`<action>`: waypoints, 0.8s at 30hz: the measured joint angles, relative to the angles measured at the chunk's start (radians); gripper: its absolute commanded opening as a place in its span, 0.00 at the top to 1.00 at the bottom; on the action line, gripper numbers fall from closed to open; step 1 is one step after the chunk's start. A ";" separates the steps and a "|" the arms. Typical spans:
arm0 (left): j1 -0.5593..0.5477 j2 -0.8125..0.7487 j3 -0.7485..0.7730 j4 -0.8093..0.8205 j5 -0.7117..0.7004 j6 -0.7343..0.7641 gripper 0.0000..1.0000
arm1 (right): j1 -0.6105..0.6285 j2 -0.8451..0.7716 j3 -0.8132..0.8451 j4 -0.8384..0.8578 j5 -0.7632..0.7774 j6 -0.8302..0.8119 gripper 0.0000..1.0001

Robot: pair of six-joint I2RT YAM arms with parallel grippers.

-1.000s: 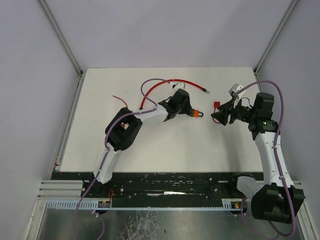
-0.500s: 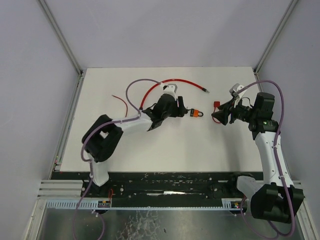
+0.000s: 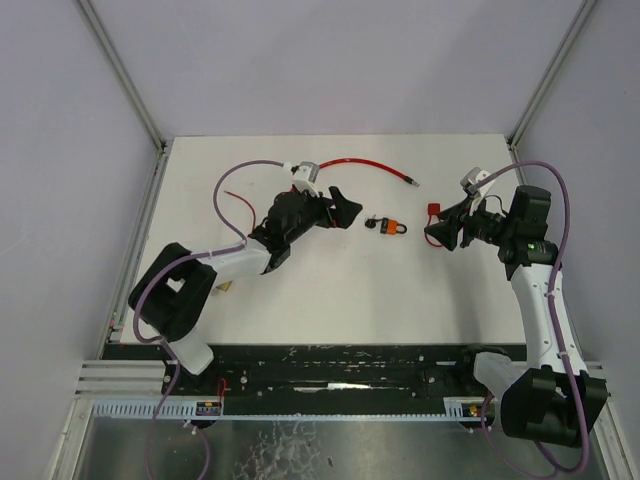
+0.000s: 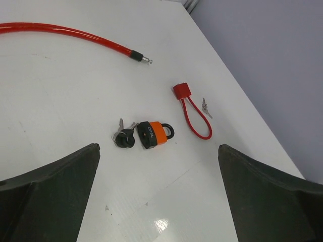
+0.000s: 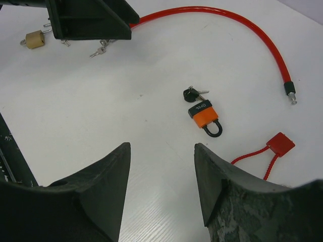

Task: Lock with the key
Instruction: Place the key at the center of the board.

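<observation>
1. Orange padlock [image 3: 397, 227]: in the overhead view I see it lying flat on the white table [image 3: 300, 290], between the two grippers and apart from both. A black-headed key bunch [image 3: 376, 222] touches its body end.
2. Same view: the left gripper [image 3: 346, 208] sits just left of the key bunch. The right gripper [image 3: 437, 233] is to the right of the lock, near a small red cable lock [image 3: 434, 210]. A red cable [image 3: 350, 161] arcs across the far side of the table.
3. Left wrist view: I see this gripper's fingers [image 4: 50, 196] spread wide with nothing between them. The padlock [image 4: 154, 133] and keys lie ahead, untouched.
4. Right wrist view: the fingers [image 5: 81, 201] stand moderately parted, holding nothing. The padlock [image 5: 204, 117] lies ahead, shackle toward the camera, keys at its far end. I cannot tell whether a key sits in the keyhole.
5. Same view, far left: a brass padlock [image 5: 34, 39] and loose keys [image 5: 98, 50] lie beside the left gripper.
</observation>
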 measured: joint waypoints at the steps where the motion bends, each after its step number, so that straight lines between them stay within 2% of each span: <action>1: 0.011 0.000 0.000 0.000 0.011 -0.015 0.00 | 0.000 0.000 0.000 0.000 0.000 0.000 0.40; 6: 0.080 -0.011 0.001 -0.035 0.078 -0.122 0.05 | 0.000 0.000 0.000 0.000 -0.001 0.000 0.40; 11: 0.166 -0.034 0.010 -0.145 0.151 -0.198 0.06 | 0.000 0.000 0.000 0.000 -0.003 -0.001 0.41; 19: 0.353 -0.131 0.021 -0.399 0.206 -0.225 0.07 | -0.001 -0.008 0.000 0.000 -0.027 0.000 0.41; 24: 0.404 -0.187 0.046 -0.560 0.185 -0.196 0.07 | -0.001 -0.021 -0.001 0.000 -0.038 0.001 0.41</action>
